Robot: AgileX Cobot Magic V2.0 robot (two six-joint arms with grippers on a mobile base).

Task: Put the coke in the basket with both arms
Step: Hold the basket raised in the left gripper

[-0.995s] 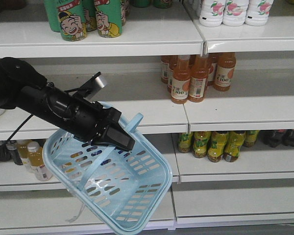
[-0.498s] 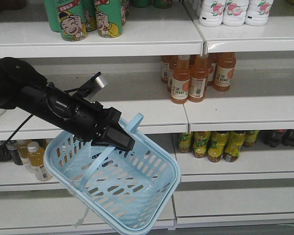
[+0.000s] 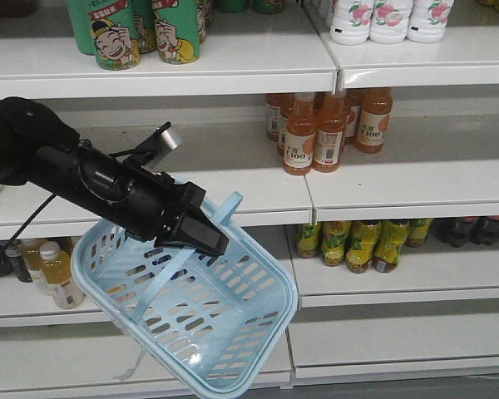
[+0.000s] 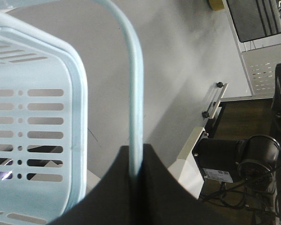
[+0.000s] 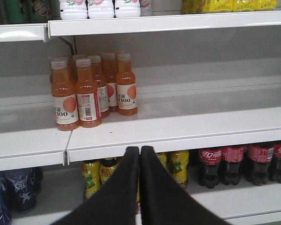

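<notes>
The coke (image 5: 210, 164) is standing upright at three o'clock of the right gripper (image 5: 140, 152) (clenched, empty). The left gripper (image 4: 133, 157) is clamping the basket (image 3: 274, 322) handle.

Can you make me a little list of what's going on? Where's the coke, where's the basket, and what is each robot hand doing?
coke: standing on the low shelf, not in the basket
basket: empty, tilted, hanging in the air by its handle
left gripper: shut on the handle
right gripper: shut, empty, pointing at the shelves
nearby: juice bottles on the shelf above the coke
</notes>
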